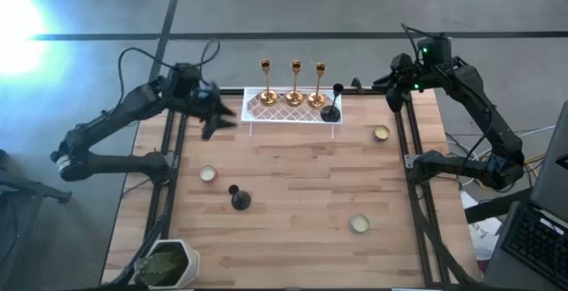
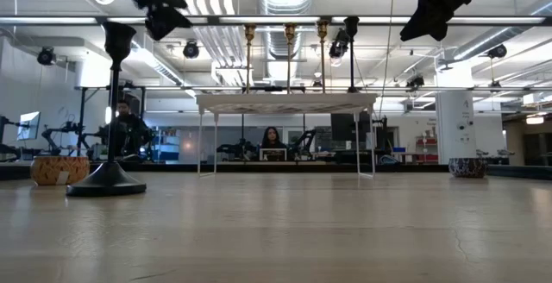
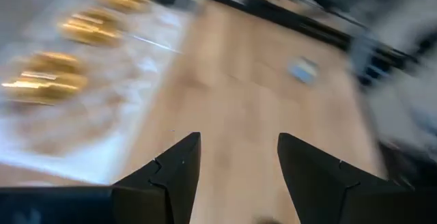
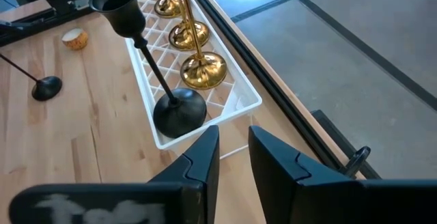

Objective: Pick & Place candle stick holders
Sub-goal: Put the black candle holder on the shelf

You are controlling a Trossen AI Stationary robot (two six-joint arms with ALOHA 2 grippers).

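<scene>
The left gripper (image 1: 216, 114) hung empty, fingers wide, just beside the tray (image 1: 251, 119) holding gold sticks (image 1: 295, 83); the right gripper (image 1: 397, 87) waited, fingers narrow.

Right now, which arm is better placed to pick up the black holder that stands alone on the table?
Probably the left: its tool is open, on the black holder's side. The right tool hangs at the far corner.

White lattice tray (image 1: 293, 112) sits at the wooden bench's (image 1: 293, 184) far edge, white pot with green plant (image 1: 169, 263) at its near-left corner.
</scene>
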